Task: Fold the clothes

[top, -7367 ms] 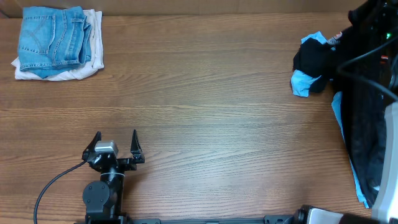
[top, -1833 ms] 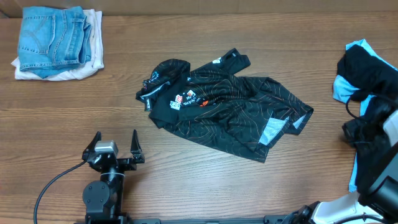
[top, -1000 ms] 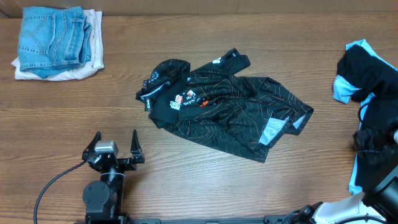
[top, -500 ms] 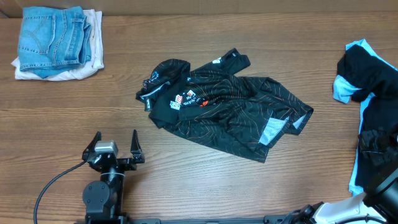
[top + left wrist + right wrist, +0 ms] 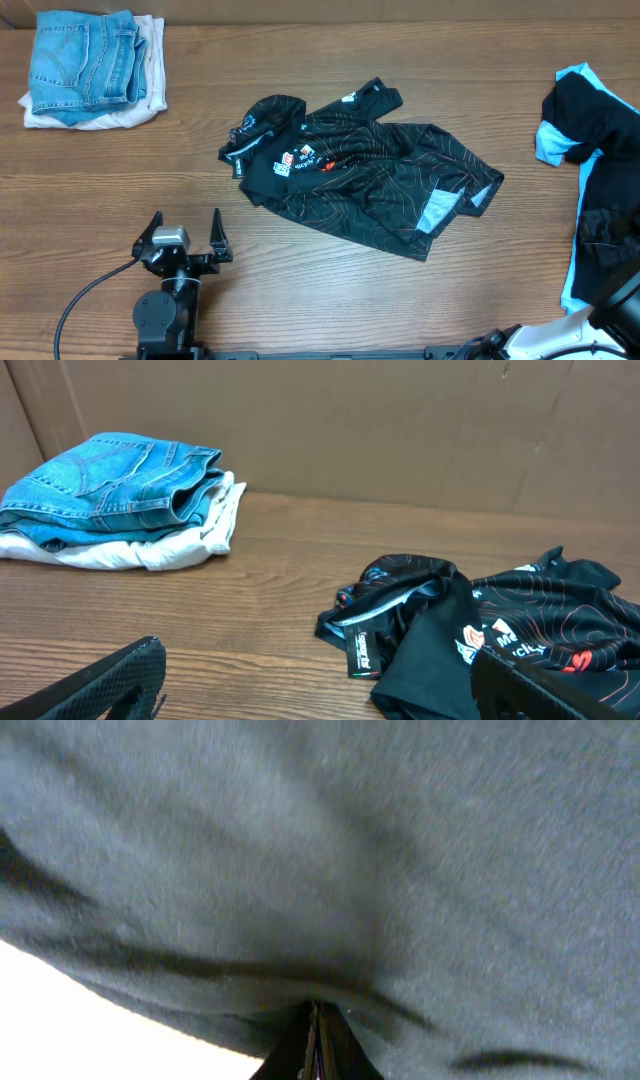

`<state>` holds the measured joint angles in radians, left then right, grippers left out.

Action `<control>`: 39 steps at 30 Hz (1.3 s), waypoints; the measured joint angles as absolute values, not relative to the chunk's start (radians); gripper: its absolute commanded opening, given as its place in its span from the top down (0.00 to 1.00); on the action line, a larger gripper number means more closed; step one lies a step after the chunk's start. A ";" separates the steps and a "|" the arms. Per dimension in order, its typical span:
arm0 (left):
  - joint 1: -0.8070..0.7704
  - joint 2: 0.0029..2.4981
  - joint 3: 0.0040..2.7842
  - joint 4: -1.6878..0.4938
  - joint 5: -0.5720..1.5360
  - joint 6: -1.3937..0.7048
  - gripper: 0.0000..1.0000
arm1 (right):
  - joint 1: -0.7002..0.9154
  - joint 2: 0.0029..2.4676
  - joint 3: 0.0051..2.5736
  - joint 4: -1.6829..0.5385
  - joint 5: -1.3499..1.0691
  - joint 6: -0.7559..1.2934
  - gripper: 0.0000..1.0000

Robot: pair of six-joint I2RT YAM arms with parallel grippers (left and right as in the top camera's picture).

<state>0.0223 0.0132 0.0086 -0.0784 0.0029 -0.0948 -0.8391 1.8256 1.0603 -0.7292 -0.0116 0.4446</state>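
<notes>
Pincer on the left (image 5: 185, 232) gapes wide, empty; black jersey (image 5: 360, 165), newly laid down, sits crumpled ahead and right of it. Right pincer (image 5: 315, 1020), closed tight on black-and-blue garment (image 5: 580, 110), has drawn back; flattening likely comes next.

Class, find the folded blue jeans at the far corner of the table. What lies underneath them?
A folded white garment lies under the jeans, its edges poking out on the near side and beside them. Its middle is covered, so anything else beneath is hidden.

Black jersey (image 5: 360, 180) crumpled at centre, logos up; black-and-blue garment (image 5: 585, 130) bunched at right edge.
</notes>
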 measured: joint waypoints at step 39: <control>0.022 0.013 0.009 -0.078 0.003 -0.095 0.00 | -1.037 1.881 1.520 -0.965 -0.121 0.455 0.94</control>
<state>0.0223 0.0132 0.0086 -0.0784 0.0029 -0.0948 -1.0370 1.8812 1.5200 -0.9646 -0.1207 0.4553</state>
